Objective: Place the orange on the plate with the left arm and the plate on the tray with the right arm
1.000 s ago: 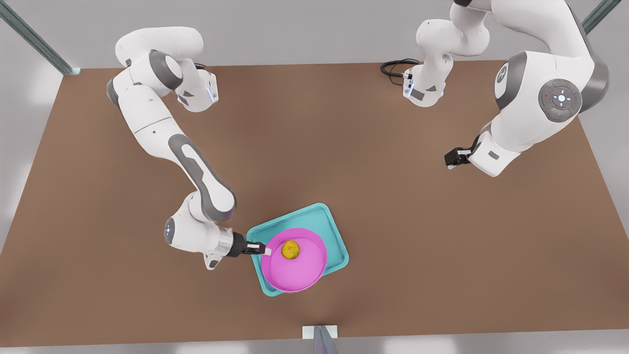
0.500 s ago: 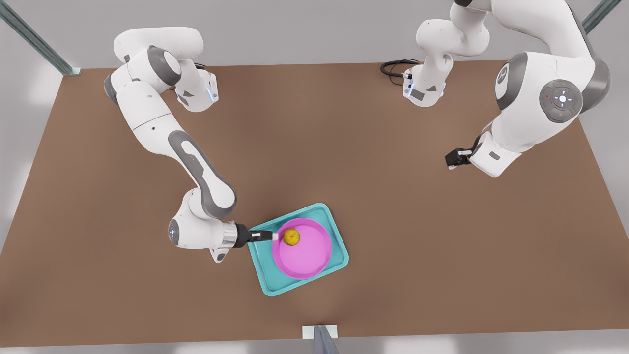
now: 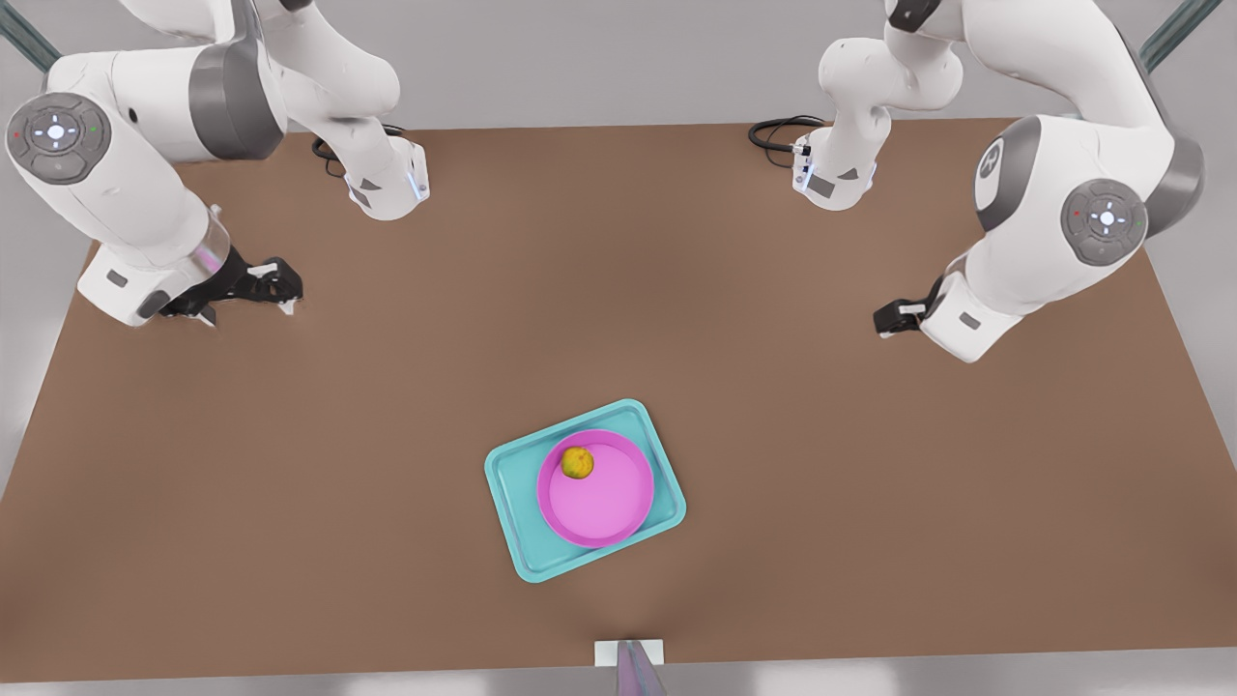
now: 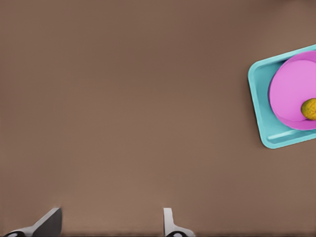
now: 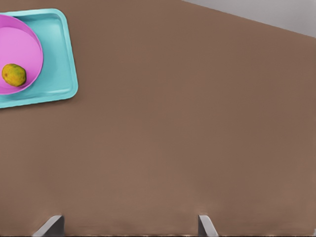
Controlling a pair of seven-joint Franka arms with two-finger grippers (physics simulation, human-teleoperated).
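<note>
Orange [image 3: 578, 462] sits on plate [image 3: 604, 498]; left claw [image 4: 111, 222] and right claw [image 5: 129, 224] gape wide, empty.

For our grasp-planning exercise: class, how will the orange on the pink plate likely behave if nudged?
The orange looks round, so it would probably roll. The raised rim of the plate should likely stop it. Being small, it is probably light.

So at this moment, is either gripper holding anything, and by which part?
Nothing is held. The left gripper and right gripper hang open over the table, apart from the tray, plate and orange.
</note>
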